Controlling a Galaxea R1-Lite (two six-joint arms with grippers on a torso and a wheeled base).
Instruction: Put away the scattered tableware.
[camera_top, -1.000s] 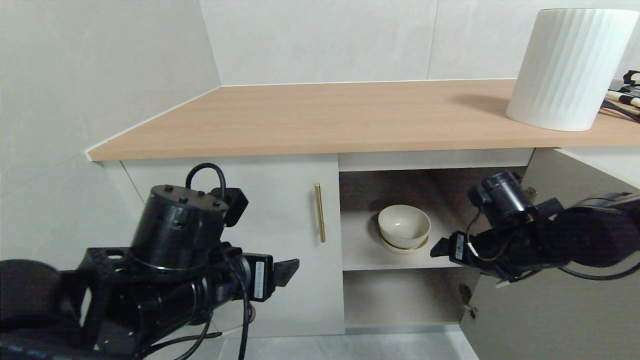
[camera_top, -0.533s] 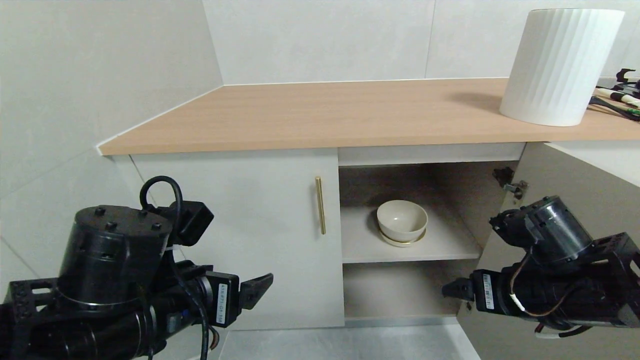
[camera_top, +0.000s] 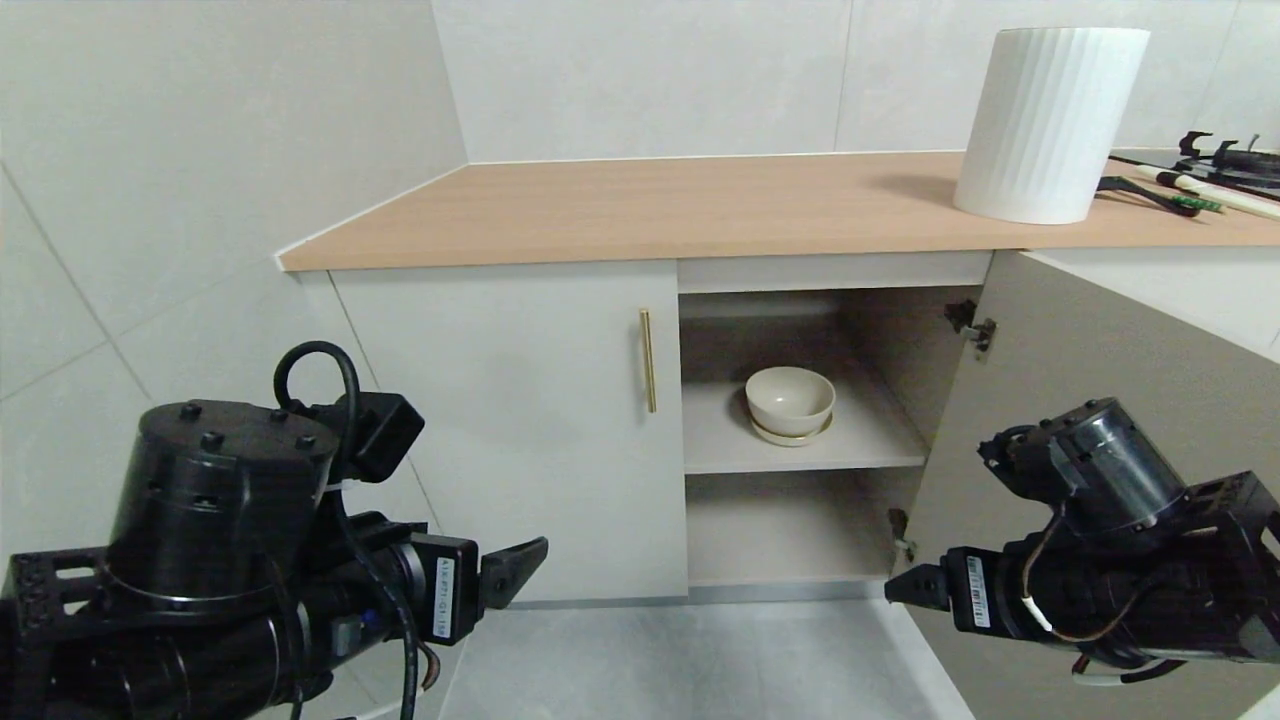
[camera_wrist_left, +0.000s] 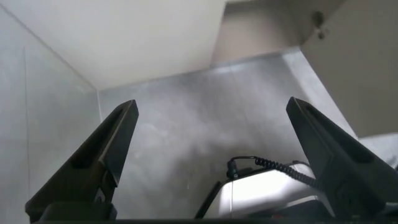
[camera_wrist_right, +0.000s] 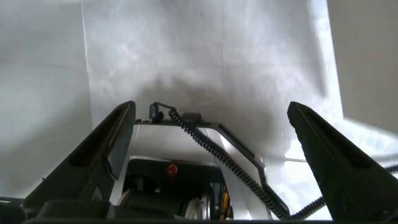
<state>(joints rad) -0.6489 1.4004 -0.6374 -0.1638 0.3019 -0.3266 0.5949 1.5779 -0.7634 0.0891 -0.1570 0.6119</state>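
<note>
Head view showed you the cream ceramic bowl sitting on the pale cabinet's upper shelf, with the left gripper and right gripper both spread and empty; you probably needed to press the open grey door gently, well away from its hinges

Kitchen — tiled walls, wood counter, cabinet w/ bowl.

Pale tiled walls; grey floor. Wood-topped table over white cabinet: right door open, left shut, brass handle.
</note>
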